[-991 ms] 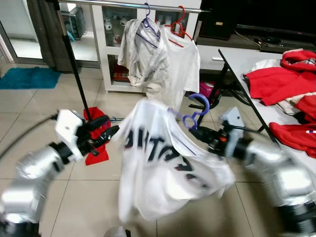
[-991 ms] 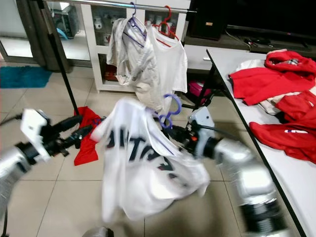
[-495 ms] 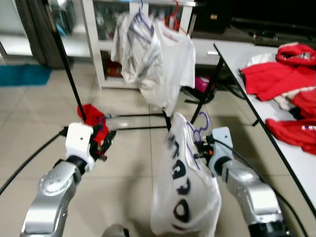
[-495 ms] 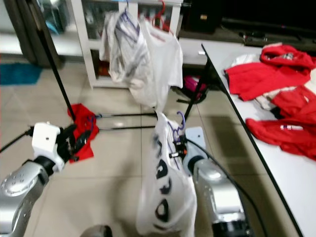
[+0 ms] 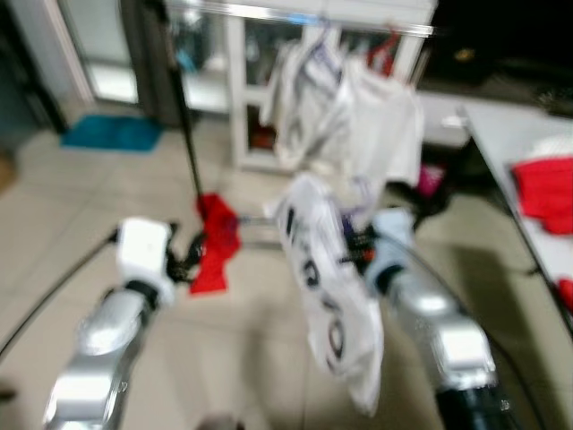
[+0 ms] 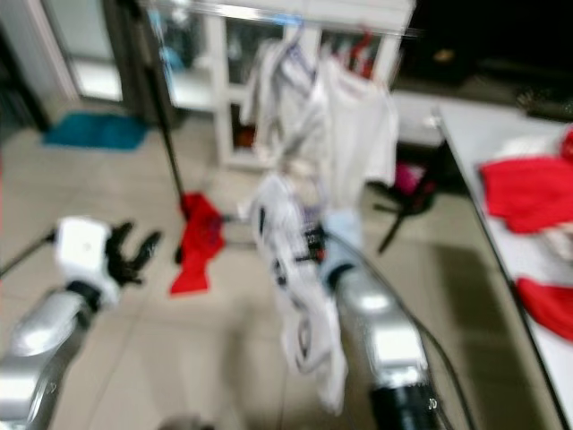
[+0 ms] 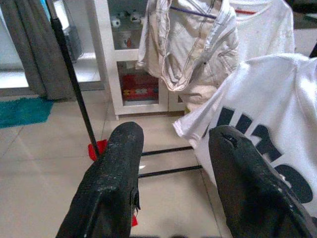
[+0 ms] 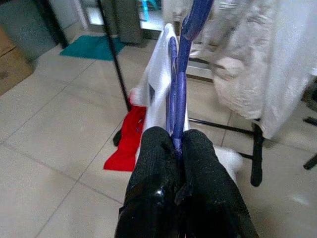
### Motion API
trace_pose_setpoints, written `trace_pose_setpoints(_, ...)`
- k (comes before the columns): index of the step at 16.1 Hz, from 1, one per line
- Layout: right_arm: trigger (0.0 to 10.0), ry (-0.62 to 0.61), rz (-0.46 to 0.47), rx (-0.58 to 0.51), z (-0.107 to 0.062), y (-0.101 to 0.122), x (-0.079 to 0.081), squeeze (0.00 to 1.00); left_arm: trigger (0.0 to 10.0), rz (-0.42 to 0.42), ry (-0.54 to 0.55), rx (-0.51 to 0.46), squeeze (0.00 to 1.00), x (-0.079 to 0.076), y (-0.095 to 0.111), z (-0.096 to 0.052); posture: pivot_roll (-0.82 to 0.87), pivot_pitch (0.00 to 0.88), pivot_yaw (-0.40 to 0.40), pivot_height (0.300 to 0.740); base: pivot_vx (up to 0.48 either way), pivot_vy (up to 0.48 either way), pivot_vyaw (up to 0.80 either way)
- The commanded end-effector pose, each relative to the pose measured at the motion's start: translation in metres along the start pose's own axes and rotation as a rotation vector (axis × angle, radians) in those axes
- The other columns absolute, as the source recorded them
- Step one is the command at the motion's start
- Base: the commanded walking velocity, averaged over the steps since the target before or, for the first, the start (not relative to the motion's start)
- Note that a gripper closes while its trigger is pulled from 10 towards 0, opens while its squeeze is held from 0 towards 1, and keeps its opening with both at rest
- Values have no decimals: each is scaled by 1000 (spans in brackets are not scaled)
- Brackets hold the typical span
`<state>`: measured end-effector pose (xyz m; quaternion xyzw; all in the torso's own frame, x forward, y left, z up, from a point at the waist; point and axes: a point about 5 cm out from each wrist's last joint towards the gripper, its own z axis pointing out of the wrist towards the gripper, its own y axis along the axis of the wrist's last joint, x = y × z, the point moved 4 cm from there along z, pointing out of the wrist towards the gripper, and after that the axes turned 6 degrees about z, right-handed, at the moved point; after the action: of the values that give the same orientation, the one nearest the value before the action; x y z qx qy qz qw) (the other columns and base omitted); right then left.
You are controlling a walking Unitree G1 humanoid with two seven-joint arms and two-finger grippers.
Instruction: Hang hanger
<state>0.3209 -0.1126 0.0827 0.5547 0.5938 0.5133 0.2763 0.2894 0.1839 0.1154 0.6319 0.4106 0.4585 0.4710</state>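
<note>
A white T-shirt (image 5: 324, 291) with dark letters hangs on a purple hanger (image 8: 177, 84). My right gripper (image 8: 174, 140) is shut on the hanger's neck and holds it up in front of the clothes rack. The rack's silver rail (image 5: 295, 13) carries a pale shirt (image 5: 304, 94) and a white tee (image 5: 387, 125) on their own hangers. My left gripper (image 7: 173, 148) is open and holds nothing. It sits to the left of the shirt, apart from it, with the shirt's sleeve (image 7: 267, 114) just past its fingers.
A red cloth (image 5: 213, 244) lies on the tiled floor by the rack's black upright pole (image 7: 74, 84). A white cabinet (image 7: 111, 54) stands behind the rack. A table (image 5: 510, 134) with red clothes (image 5: 542, 179) is on the right. A teal mat (image 5: 112, 133) lies at the far left.
The head views have shifted and blurred. The shirt was spread wide beside the left gripper a second ago. It now hangs narrow from the hanger, nearer the rack.
</note>
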Motion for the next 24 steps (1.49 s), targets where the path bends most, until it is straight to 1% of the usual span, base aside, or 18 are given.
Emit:
trace_pose_setpoints(1,10000,44,-6,-53,1,11,10,0,10000,20,25,0,0,8,3,3,16,40,-51,740,401,0,0)
trace_pose_setpoints(3,10000,41,-11,-69,-1,13,9,0,10000,17,17,-10,0,8,5,5,13,41,-42,740,403,0,0)
trace_pose_setpoints(6,10000,23,-4,-75,-4,11,5,0,10000,12,-5,-29,0,4,8,8,1,43,-32,740,404,0,0)
trace_pose_setpoints(8,10000,9,0,-96,-5,14,3,0,10000,6,-12,-46,0,3,12,11,0,40,-33,740,407,0,0)
trace_pose_setpoints(10,10000,3,-29,-127,-4,20,1,0,10000,-2,-2,-52,0,4,13,12,1,35,-39,740,409,0,0)
trace_pose_setpoints(12,10000,21,-66,-133,-3,21,6,0,10000,-2,1,-51,0,4,13,12,3,35,-41,740,414,0,0)
trace_pose_setpoints(16,10000,51,-24,-112,-2,20,12,0,10000,-2,-2,-47,0,5,13,10,13,42,-43,740,421,0,0)
trace_pose_setpoints(19,10000,91,-74,-109,-2,19,19,0,10000,-2,-10,-42,0,2,12,8,19,42,-49,740,421,0,0)
trace_pose_setpoints(20,10000,97,-65,-88,-2,18,20,0,10000,0,-13,-41,0,1,12,8,21,43,-50,740,420,0,0)
trace_pose_setpoints(22,10000,116,-87,-89,-1,19,24,0,10000,3,-15,-39,0,0,12,8,22,43,-53,740,422,0,800)
trace_pose_setpoints(23,10000,121,-88,-93,-1,19,25,0,10000,3,-15,-39,0,1,12,8,23,43,-54,740,420,0,800)
trace_pose_setpoints(24,10000,127,-72,-97,-1,20,26,0,10000,5,-15,-39,0,0,12,8,24,42,-57,740,420,0,0)
